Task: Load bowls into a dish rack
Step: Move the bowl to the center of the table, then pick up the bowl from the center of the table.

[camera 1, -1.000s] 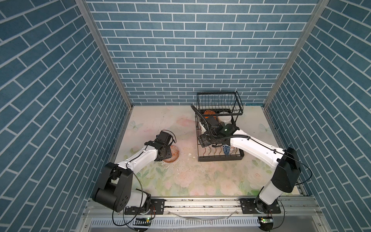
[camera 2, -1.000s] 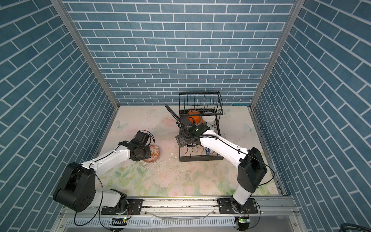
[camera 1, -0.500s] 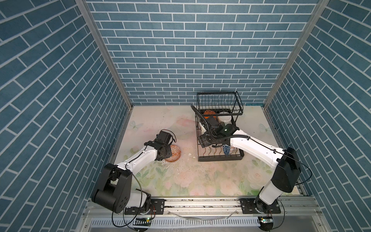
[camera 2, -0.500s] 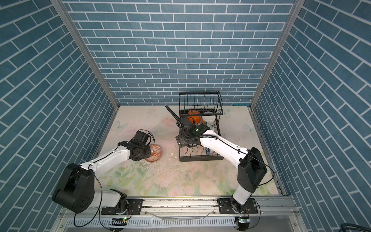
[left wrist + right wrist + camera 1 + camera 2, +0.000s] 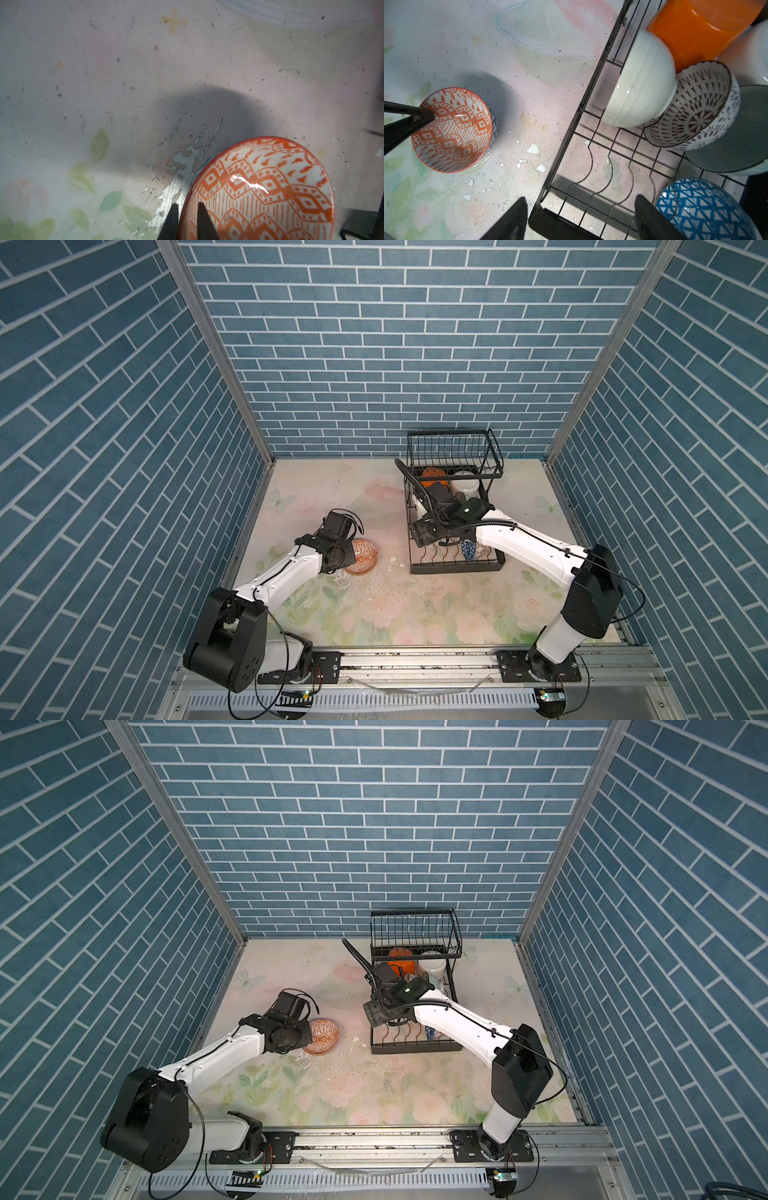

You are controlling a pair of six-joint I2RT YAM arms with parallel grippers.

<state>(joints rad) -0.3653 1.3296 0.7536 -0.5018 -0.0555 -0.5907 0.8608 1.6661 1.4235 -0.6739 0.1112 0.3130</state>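
Floral mat point(image 5: 376, 614) | left gripper point(image 5: 188, 204) pinches patterned bowl point(image 5: 259, 187) rim; underside hidden

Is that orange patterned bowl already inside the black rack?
No, the orange patterned bowl is outside the dish rack, beside it, with its rim pinched between the fingers of the left gripper.
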